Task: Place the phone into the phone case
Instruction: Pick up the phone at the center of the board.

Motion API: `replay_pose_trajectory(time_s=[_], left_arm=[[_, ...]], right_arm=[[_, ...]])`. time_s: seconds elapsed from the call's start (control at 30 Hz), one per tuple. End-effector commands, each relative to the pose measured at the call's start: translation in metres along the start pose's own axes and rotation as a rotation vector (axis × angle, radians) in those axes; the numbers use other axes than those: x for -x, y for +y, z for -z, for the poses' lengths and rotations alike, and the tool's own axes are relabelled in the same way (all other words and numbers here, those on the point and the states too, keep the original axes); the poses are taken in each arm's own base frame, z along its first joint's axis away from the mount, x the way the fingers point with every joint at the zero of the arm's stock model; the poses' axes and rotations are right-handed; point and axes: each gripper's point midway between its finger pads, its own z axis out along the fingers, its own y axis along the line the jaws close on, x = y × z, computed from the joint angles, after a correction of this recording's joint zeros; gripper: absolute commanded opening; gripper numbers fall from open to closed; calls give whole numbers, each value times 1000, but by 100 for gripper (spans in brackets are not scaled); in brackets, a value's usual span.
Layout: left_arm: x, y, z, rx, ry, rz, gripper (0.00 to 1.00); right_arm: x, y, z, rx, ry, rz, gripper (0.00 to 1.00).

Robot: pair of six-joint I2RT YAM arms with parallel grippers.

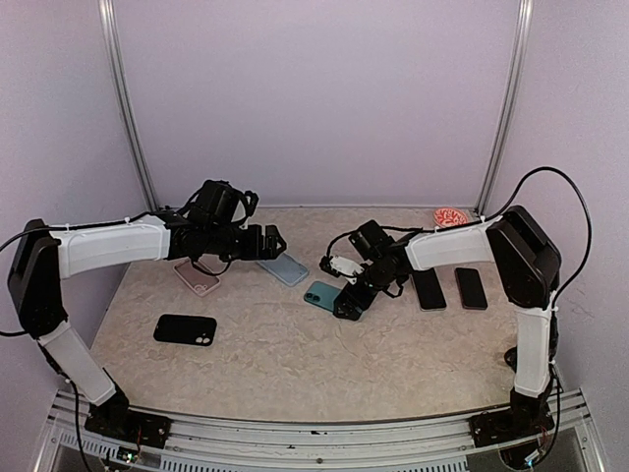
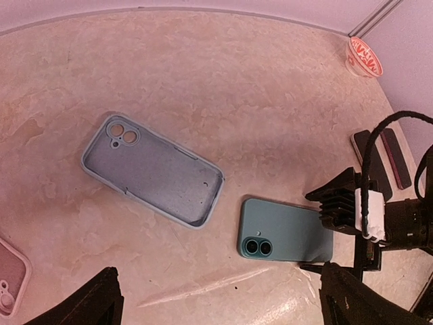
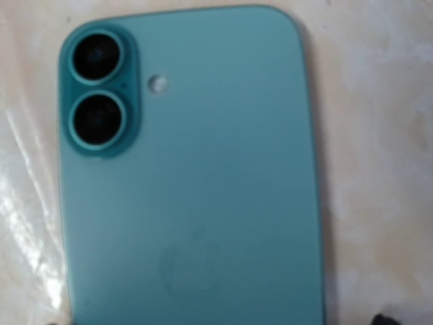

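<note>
Reaching over the table (image 1: pixel 295 364), the left arm (image 1: pixel 108 246) holds its gripper (image 1: pixel 272 240) above the surface near the empty grey-blue case (image 2: pixel 152 169), fingers spread wide. The right arm (image 1: pixel 452 244) has its gripper (image 1: pixel 349 303) low at one end of the teal phone (image 2: pixel 284 227); its jaws are wide open. That phone lies camera side up just beside the case, not touching it, with a black phone (image 1: pixel 185 329) well apart.
</note>
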Motion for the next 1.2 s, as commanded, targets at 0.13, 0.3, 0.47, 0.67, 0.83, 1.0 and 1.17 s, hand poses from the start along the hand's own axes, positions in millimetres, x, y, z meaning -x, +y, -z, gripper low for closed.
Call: replay_pose_trajectory(time_s=[0.13,0.3,0.47,0.67,0.83,1.0,1.17], left_arm=[[0,-7,-1,-43,-6,8,99],[-2,-7,3,-52,-12,35,99],[-13,-6,0,-57,-3,53,99],[-31,-3,-8,-32,-2,39,99],[-46,-3,-19,-22,15,45,99],[-53,-7,-25,-29,27,47,99],[-56,-7,-29,-14,28,45,99]], right_arm=[[-33,12,-16,75,75,20,91],[-34,13,-16,72,72,27,87],[-30,13,-12,70,54,32,83],[-19,13,1,53,-1,33,80],[-4,12,14,45,-60,24,79],[10,14,25,55,-117,22,77],[13,15,27,55,-130,21,73]])
